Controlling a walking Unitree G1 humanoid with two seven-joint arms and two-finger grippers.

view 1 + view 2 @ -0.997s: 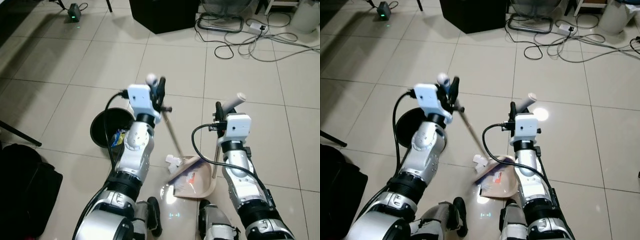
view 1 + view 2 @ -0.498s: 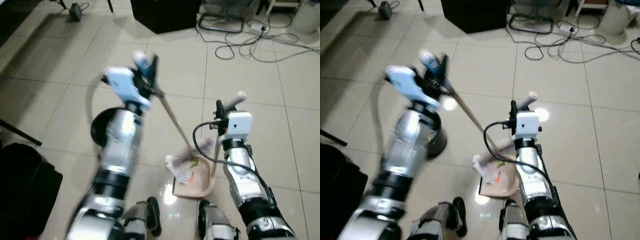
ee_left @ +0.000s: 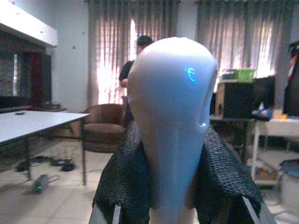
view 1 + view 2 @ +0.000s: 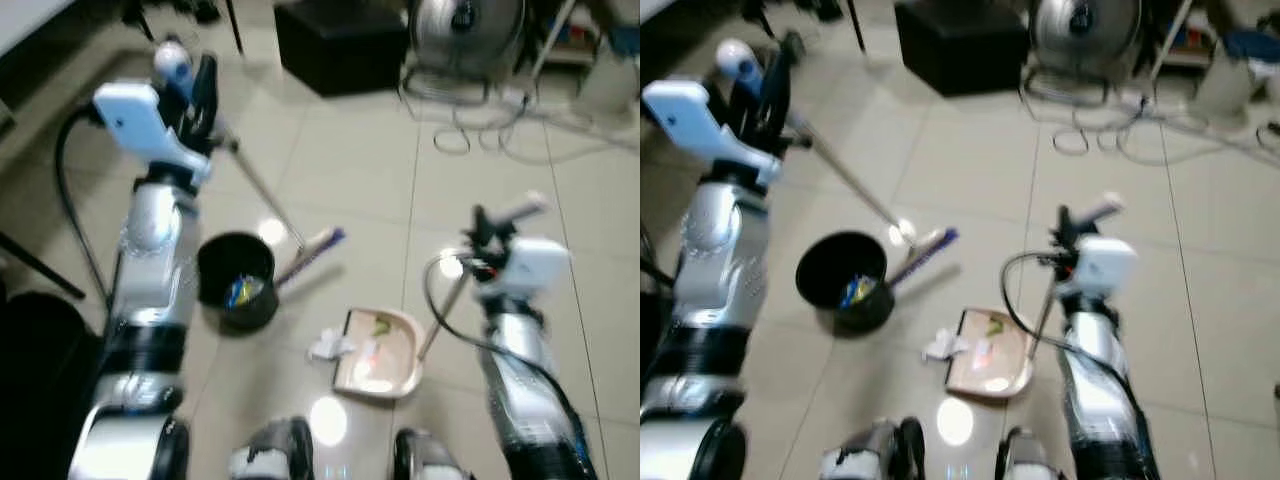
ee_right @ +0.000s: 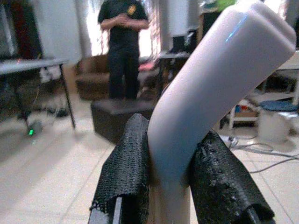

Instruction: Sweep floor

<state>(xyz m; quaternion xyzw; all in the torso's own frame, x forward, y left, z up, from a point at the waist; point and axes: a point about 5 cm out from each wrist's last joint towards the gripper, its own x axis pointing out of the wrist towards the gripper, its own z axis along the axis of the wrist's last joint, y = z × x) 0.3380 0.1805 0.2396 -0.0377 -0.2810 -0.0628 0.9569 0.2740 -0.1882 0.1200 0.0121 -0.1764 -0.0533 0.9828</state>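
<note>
Left claw (image 4: 195, 85) is clamped on the broom (image 4: 262, 190), its bristles lifted near the bin (image 4: 237, 280); right claw (image 4: 490, 222) grips the dustpan (image 4: 378, 352) handle. That swing could scatter the paper (image 4: 328, 345) beside the dustpan.

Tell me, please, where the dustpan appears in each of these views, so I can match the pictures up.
Left eye view: the dustpan lies low and centre-right on the tiles, beside the right arm.
Right eye view: the dustpan sits low, near the middle.
Left wrist view: the pan itself is out of frame.
Right wrist view: the right gripper is clamped on its pale handle; the pan is out of frame.
Shared landmark: the black bin left of the pan.
</note>
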